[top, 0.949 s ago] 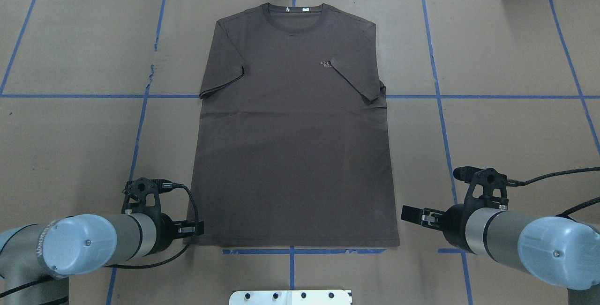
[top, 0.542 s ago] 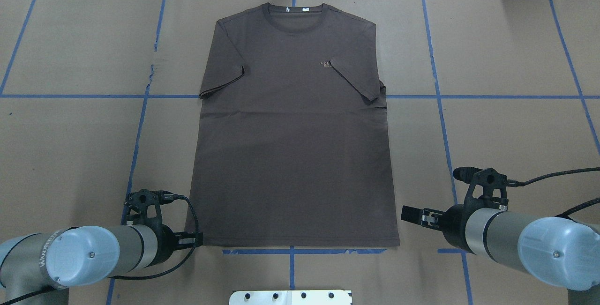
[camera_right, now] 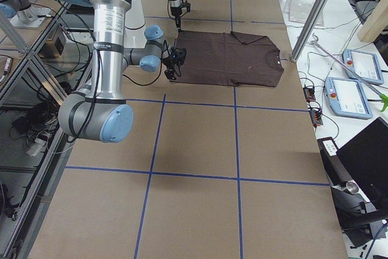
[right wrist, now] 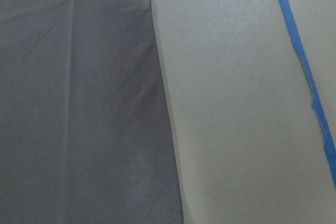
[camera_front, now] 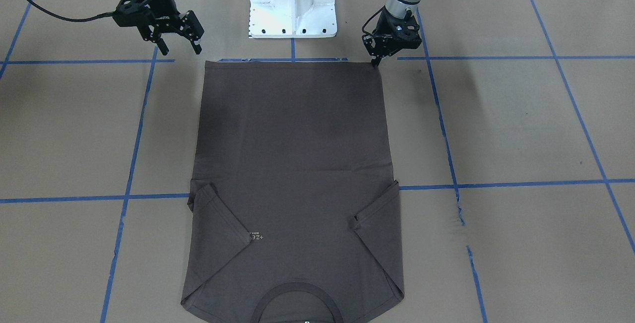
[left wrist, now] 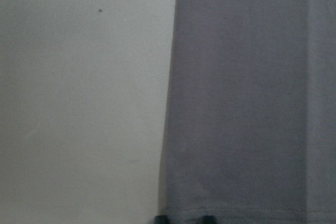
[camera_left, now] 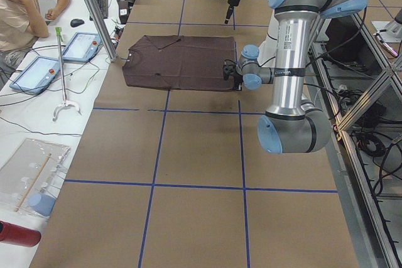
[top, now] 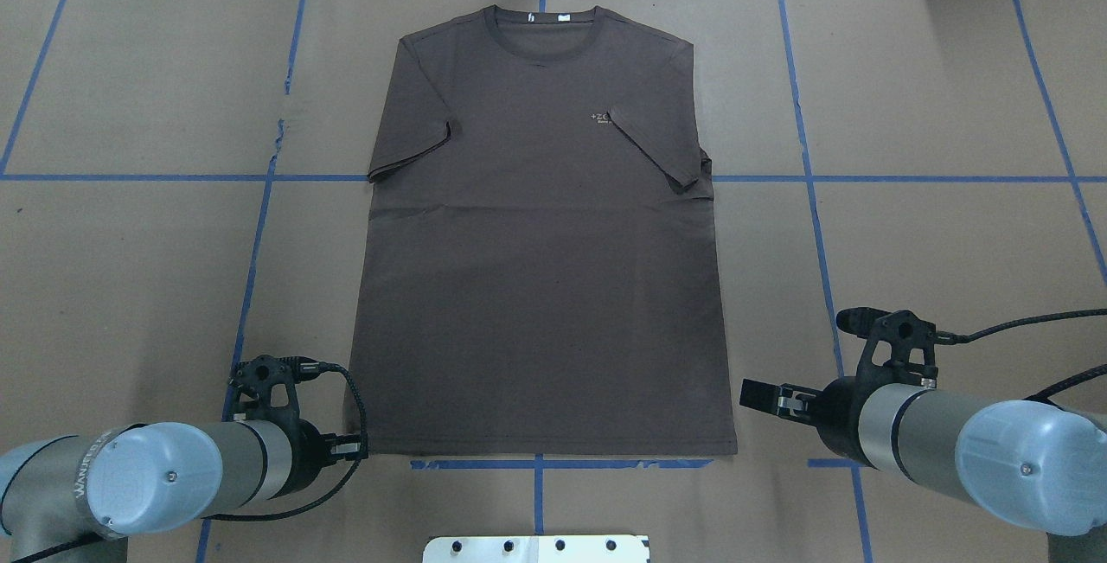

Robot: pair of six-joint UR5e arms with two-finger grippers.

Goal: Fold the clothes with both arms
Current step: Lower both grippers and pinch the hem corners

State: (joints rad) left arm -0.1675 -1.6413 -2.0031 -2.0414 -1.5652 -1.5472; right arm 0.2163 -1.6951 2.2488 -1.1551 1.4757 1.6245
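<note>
T-shirt (top: pixel 540 269) hem corner at 7 o'clock, seen from overhead, sits at the left fingers (left wrist: pixel 161 219), which stand a narrow gap apart. The right fingers (top: pixel 759 395), spread wide, hover just off the 5 o'clock corner. The garment lies flat mid-worktop (top: pixel 951 243), collar at 12 o'clock, so pinch both corners equally deep and lift together.

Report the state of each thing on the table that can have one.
T-shirt: spread flat, front up, both sleeves folded inward, body not yet folded.
Left gripper: jaws slightly apart, tips pointing down at one hem corner.
Right gripper: jaws wide open, off the shirt near the other hem corner, holding nothing.
</note>
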